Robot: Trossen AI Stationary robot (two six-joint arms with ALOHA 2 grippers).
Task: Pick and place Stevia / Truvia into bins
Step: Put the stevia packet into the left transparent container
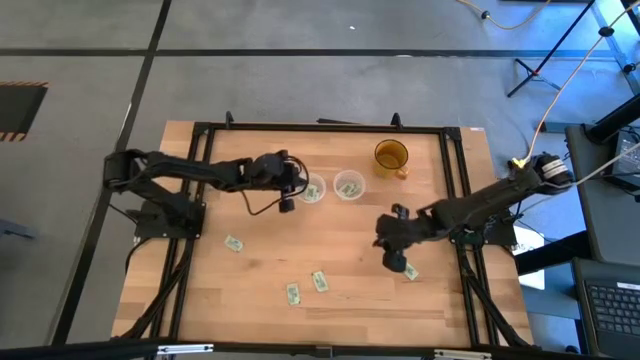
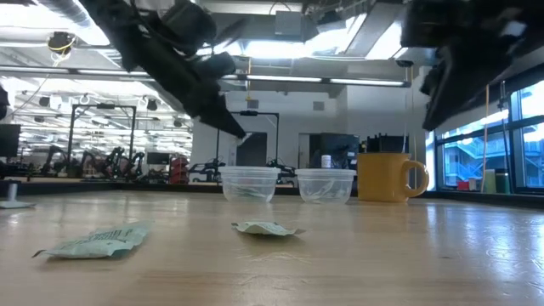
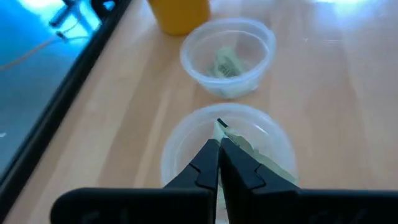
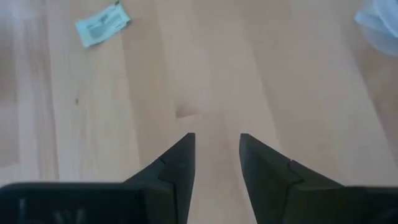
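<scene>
- Pale green and white paper sachet (image 3: 231, 138), small and flat, is pinched at one edge between the shut tips of the left gripper (image 3: 219, 144) and hangs over the mouth of the nearer clear plastic cup (image 3: 186, 140), above its rim rather than resting inside.
- That cup already holds at least one sachet; the second clear round cup (image 3: 227, 55), just beyond it, holds another (image 3: 227, 63), and the amber-yellow mug (image 3: 179, 14) stands past both.
- The step in hand looks like the drop: the left gripper's next move probably calls for parting its fingers so the packet falls inside the rim.
- Loose sachets lie flat on the wooden table (image 1: 250, 290): one left of centre (image 1: 233, 243), two close together toward the front edge (image 1: 293, 293) (image 1: 319, 282), and one beside the right arm (image 1: 410, 270).
- The right gripper (image 4: 216, 155) hovers over bare wood, its fingers apart and empty; the sachet by it lies out of its wrist view, and the one showing there (image 4: 102, 23) is well apart from the tips, so a pick needs a reach and a descent first.
</scene>
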